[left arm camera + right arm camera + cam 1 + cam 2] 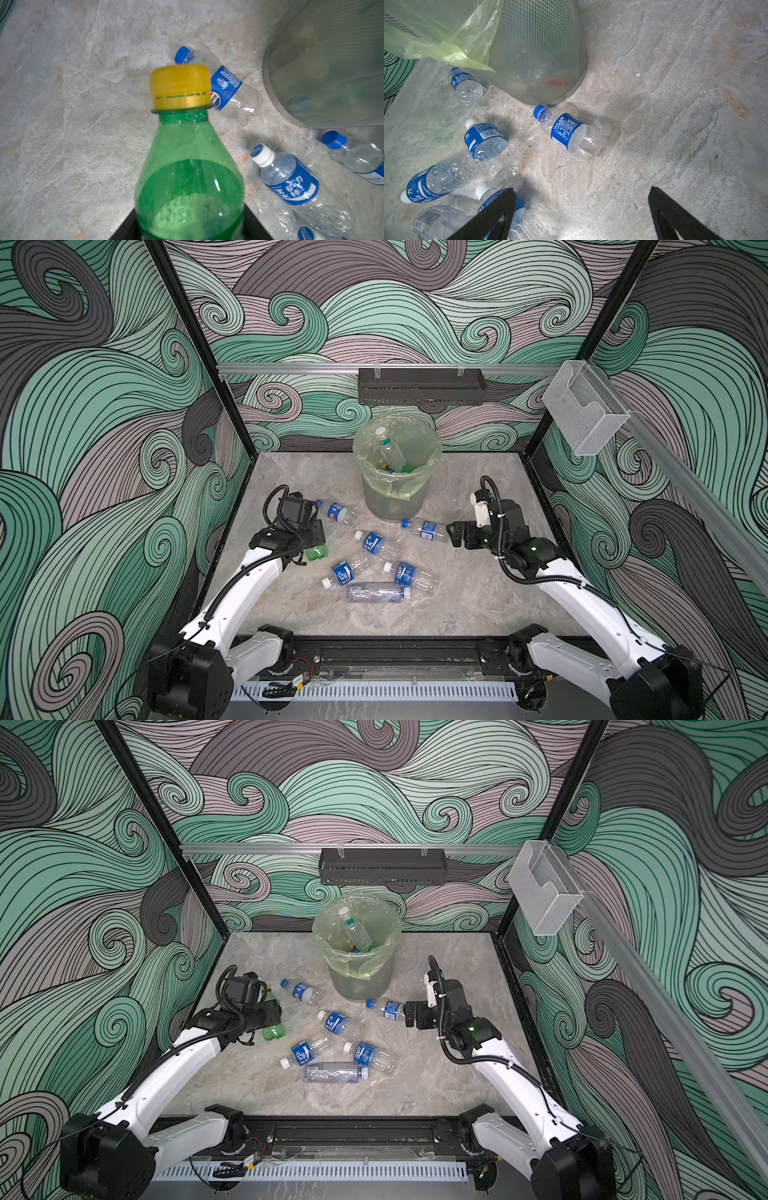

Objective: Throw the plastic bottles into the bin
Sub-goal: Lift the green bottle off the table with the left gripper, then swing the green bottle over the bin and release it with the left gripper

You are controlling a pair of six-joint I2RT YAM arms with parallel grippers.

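My left gripper (311, 536) (190, 209) is shut on a green bottle (316, 552) (274, 1031) (187, 166) with a yellow cap (180, 85), held just above the floor at the left. The bin (395, 493) (360, 979) stands at the back middle, lined with a yellow-green bag, with a clear white-capped bottle (388, 450) leaning inside. Several clear blue-label bottles (374, 542) lie on the floor in front of it, with a larger clear one (378, 592) nearest the front. My right gripper (453, 533) (581, 188) is open, just right of a blue-capped bottle (424, 529) (571, 135).
A black perforated tray (419, 385) hangs on the back rail and a white wire-mesh box (586, 406) on the right rail. Patterned walls enclose the stone floor (478, 597) on three sides. A black rail (395, 651) runs along the front edge.
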